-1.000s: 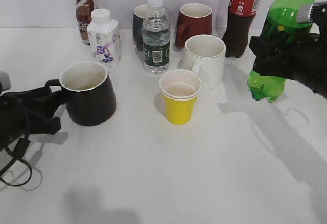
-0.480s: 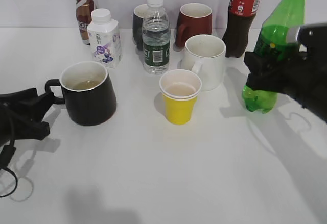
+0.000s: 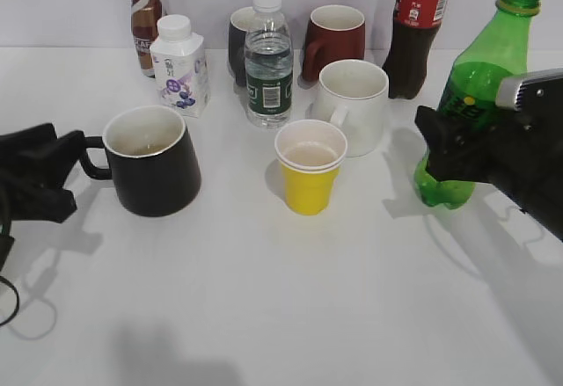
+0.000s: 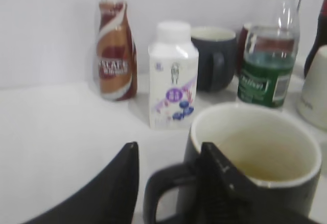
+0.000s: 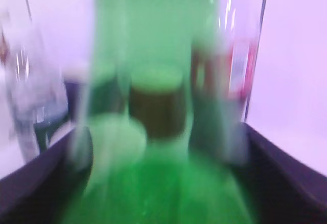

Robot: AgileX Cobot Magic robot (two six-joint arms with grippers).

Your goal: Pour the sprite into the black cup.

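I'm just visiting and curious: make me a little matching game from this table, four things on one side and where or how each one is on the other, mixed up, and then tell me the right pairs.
Things:
1. green bottle
2. black mug
3. yellow cup
4. white carton

States:
A. stands in front of the white mug
B. stands between the right gripper's open fingers
C. stands beside the brown bottle
D. its handle is free of the left gripper's fingers

Pairs: 1-B, 2-D, 3-A, 4-C
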